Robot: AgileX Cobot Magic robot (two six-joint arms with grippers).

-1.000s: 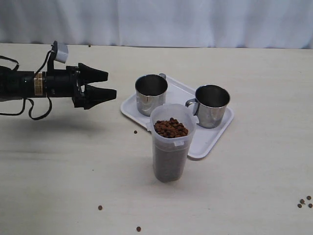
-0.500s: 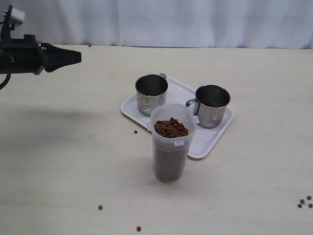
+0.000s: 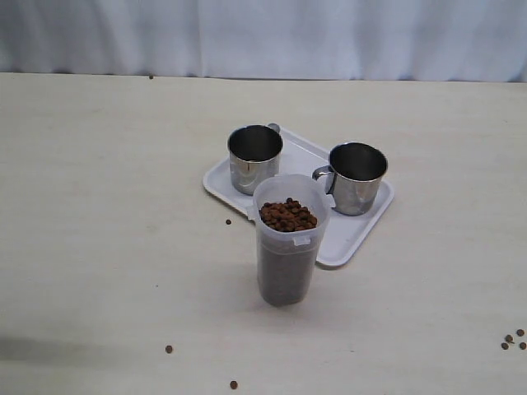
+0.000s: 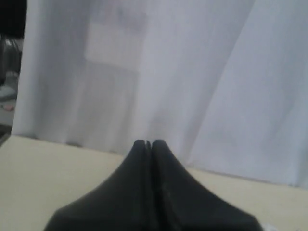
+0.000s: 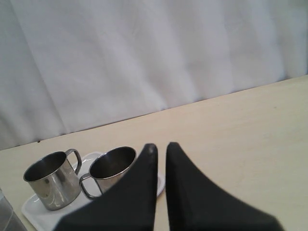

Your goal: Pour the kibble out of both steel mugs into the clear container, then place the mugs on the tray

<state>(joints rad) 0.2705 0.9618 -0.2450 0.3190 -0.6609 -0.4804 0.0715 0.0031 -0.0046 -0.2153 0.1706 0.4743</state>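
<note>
Two steel mugs (image 3: 254, 158) (image 3: 356, 178) stand upright and empty on the white tray (image 3: 346, 239). In front of the tray stands the clear container (image 3: 286, 255), filled to near its rim with brown kibble (image 3: 287, 215). Neither arm shows in the exterior view. My left gripper (image 4: 148, 142) is shut with nothing in it and faces the white curtain. My right gripper (image 5: 161, 147) is shut and empty, with only a thin slit between its fingers. It hovers some way back from the mugs (image 5: 50, 180) (image 5: 111, 168) on the tray (image 5: 36, 211).
Stray kibble pellets lie on the pale table: one left of the container (image 3: 228, 221), two near the front edge (image 3: 169, 349) (image 3: 233, 384), and a small cluster at the far right (image 3: 512, 339). A white curtain (image 3: 263, 37) closes off the back.
The left arm has pulled back to the left and out of the exterior view. Its gripper went from open to shut. Mugs, tray and container have not moved.
</note>
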